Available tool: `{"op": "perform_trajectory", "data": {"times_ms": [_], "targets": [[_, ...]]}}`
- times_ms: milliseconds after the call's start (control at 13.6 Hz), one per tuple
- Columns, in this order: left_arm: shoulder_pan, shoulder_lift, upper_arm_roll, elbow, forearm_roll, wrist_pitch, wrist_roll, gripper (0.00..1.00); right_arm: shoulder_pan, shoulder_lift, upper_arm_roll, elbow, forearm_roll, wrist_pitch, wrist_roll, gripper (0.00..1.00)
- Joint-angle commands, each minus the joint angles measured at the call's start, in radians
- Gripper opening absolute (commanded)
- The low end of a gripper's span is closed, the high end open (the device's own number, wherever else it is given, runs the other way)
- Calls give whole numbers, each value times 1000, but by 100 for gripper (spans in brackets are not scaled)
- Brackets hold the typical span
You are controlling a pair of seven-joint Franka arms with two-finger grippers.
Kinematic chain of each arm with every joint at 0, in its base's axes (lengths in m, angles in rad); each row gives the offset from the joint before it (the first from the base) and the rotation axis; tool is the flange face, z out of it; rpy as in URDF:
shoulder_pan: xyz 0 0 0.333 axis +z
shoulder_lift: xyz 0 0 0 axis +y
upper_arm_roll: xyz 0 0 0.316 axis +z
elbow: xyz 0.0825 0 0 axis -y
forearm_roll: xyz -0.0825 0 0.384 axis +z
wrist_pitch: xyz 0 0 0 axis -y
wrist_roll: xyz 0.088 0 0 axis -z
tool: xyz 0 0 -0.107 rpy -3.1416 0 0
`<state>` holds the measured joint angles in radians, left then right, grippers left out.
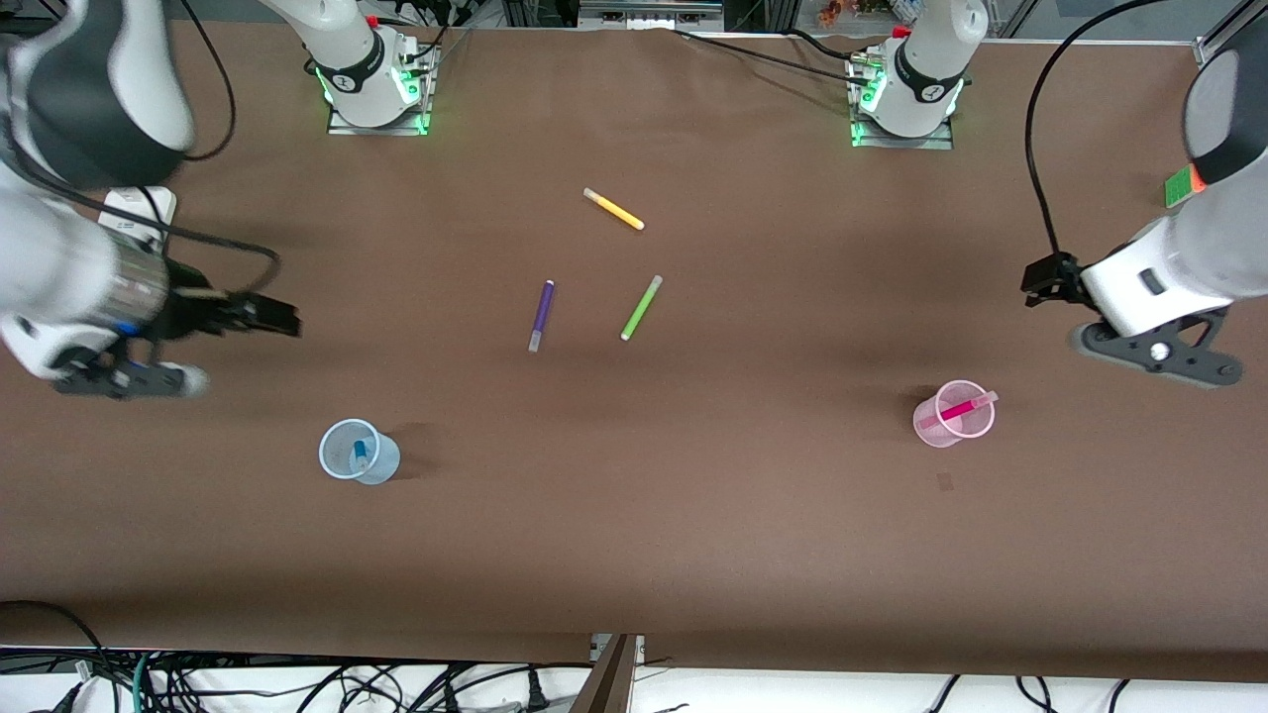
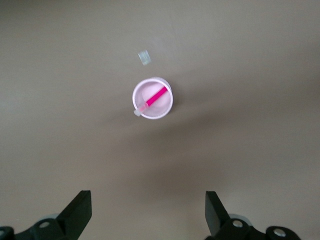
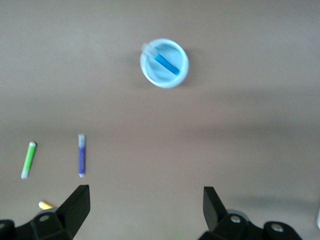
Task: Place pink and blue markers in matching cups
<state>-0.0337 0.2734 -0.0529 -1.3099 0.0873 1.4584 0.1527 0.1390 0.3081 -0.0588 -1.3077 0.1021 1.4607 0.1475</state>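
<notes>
The pale blue cup point(image 1: 383, 465) stands toward the right arm's end of the table with the blue marker point(image 1: 361, 454) inside it. The pale pink cup point(image 1: 929, 429) stands toward the left arm's end, and the pink marker point(image 1: 956, 409) leans in it with its paler cap over the rim. My right gripper point(image 1: 129, 381) is open and empty, up beside the blue cup point(image 3: 183, 75) and blue marker point(image 3: 165, 61). My left gripper point(image 1: 1157, 352) is open and empty, up beside the pink cup point(image 2: 168, 107) and pink marker point(image 2: 156, 96).
Three loose pens lie mid-table, farther from the front camera than the cups: a purple pen point(image 1: 541, 315), a lime-green pen point(image 1: 641, 308) and a yellow pen point(image 1: 614, 209). A small mark point(image 1: 944, 482) lies on the brown cover just nearer than the pink cup.
</notes>
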Motion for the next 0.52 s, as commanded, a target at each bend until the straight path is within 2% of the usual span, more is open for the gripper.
{"op": "perform_trajectory", "data": {"times_ms": [0, 147, 295, 442], "targets": [[52, -132, 22, -156, -55, 126, -68, 100, -30, -157, 11, -158, -63, -10, 7, 100], [49, -227, 21, -288, -57, 173, -146, 100, -57, -236, 11, -221, -81, -11, 10, 100], [51, -307, 21, -426, -58, 238, -189, 100, -72, -259, 11, -251, -78, -20, 3, 100], [51, -309, 10, -431, -58, 238, -199, 100, -72, -265, 11, -251, -88, -33, 6, 100]]}}
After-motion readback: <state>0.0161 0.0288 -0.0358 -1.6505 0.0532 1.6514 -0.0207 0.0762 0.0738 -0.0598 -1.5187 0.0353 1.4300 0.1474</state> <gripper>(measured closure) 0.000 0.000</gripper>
